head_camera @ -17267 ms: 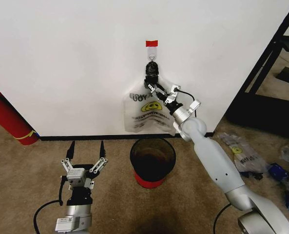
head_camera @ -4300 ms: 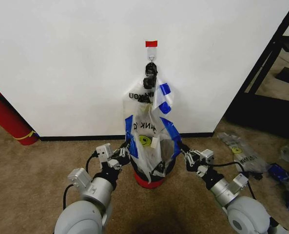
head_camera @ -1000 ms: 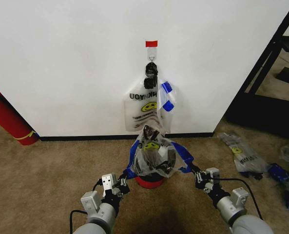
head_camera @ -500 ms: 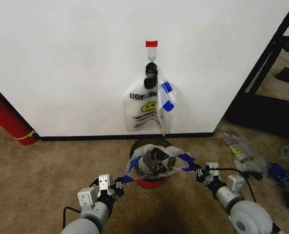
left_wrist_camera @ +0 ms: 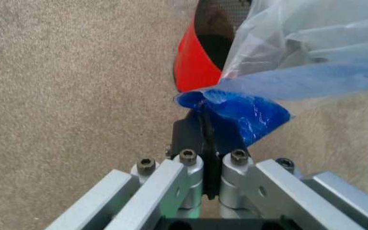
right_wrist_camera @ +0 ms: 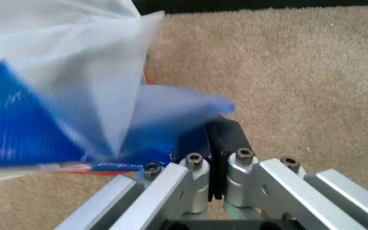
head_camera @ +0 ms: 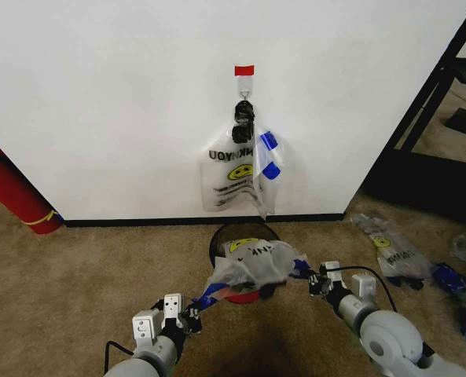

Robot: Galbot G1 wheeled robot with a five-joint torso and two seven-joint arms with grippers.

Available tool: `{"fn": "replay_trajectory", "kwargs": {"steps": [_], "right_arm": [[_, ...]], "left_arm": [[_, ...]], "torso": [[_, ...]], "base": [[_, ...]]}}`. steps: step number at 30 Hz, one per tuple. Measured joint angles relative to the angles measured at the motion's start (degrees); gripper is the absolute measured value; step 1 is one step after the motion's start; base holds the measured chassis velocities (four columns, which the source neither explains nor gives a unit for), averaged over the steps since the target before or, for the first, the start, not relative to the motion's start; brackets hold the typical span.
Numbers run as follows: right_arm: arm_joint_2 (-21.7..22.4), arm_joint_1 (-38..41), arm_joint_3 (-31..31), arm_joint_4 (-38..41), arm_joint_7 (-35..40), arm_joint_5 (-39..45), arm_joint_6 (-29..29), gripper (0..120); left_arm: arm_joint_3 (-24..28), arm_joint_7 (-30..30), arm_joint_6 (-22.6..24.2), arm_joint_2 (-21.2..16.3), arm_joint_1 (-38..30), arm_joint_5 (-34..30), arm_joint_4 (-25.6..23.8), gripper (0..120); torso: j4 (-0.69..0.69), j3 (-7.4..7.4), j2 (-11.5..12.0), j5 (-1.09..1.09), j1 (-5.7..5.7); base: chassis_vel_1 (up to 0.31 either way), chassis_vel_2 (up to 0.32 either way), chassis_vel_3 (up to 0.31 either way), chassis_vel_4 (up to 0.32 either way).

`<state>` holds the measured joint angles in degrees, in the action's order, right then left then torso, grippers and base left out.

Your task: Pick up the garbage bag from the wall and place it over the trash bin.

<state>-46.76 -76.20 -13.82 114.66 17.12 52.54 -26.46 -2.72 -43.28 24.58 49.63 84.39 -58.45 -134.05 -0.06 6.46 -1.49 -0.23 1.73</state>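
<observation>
The garbage bag (head_camera: pixel 252 263), translucent with a yellow smiley and blue rim patches, is stretched wide between my two grippers, low over the front of the trash bin (head_camera: pixel 225 236). The bin is black with a red base band, and its back rim shows behind the bag. My left gripper (head_camera: pixel 193 314) is shut on the bag's left blue edge. The left wrist view shows that gripper (left_wrist_camera: pixel 206 115) pinching the blue patch (left_wrist_camera: pixel 248 108) beside the bin's red band (left_wrist_camera: pixel 193 62). My right gripper (head_camera: pixel 311 281) is shut on the right blue edge, and the right wrist view shows it (right_wrist_camera: pixel 210 132) clamping the bag (right_wrist_camera: pixel 75 72).
Another smiley bag (head_camera: pixel 233 177) hangs on the white wall (head_camera: pixel 99 94) from a hook (head_camera: pixel 244 98) under a red tape strip (head_camera: pixel 244 71). A red fire extinguisher (head_camera: pixel 12 192) leans at the left. Loose bags (head_camera: pixel 390 247) lie on the carpet at the right, near a black frame (head_camera: pixel 429 102).
Both grippers have come down and nearer to me with the bag. The bag has gone from being spread open to a flatter sheet lying low over the bin's front.
</observation>
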Motion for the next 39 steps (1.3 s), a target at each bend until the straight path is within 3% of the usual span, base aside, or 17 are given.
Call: {"fn": "replay_trajectory", "kwargs": {"steps": [12,21,24,30,39], "right_arm": [[-0.84,12.54,6.31,-7.82,2.55,2.41,-1.94,0],[-2.47,16.11,9.42,-12.86,1.51,0.94,-1.33,0],[-2.44,15.25,9.47,-12.35,0.97,-0.84,0.02,0],[-0.08,11.19,8.27,-9.00,-1.17,-7.01,5.23,19],[2.73,1.09,3.64,-5.52,-7.16,-22.80,17.01,54]], "left_arm": [[2.66,0.06,0.96,0.61,-5.13,1.34,6.10,0],[3.04,0.45,1.07,2.82,-6.31,2.81,9.03,0],[2.72,0.76,1.07,3.08,-5.08,4.33,7.75,0],[0.30,1.27,1.17,2.10,-0.83,6.88,2.62,1],[-2.29,1.16,1.89,3.38,7.80,13.21,-3.76,34]], "torso": [[0.01,0.00,0.00,0.00,0.00],[0.01,0.00,0.00,0.00,0.00],[0.01,0.00,0.01,0.00,0.01],[0.01,-0.01,0.00,0.01,0.00],[0.00,-0.01,0.00,0.01,0.00]], "base": [[0.000,0.000,0.000,0.000],[0.000,0.000,0.000,0.000],[0.000,0.000,0.000,0.000],[0.000,0.000,0.000,0.000],[0.000,0.000,0.000,0.000]]}}
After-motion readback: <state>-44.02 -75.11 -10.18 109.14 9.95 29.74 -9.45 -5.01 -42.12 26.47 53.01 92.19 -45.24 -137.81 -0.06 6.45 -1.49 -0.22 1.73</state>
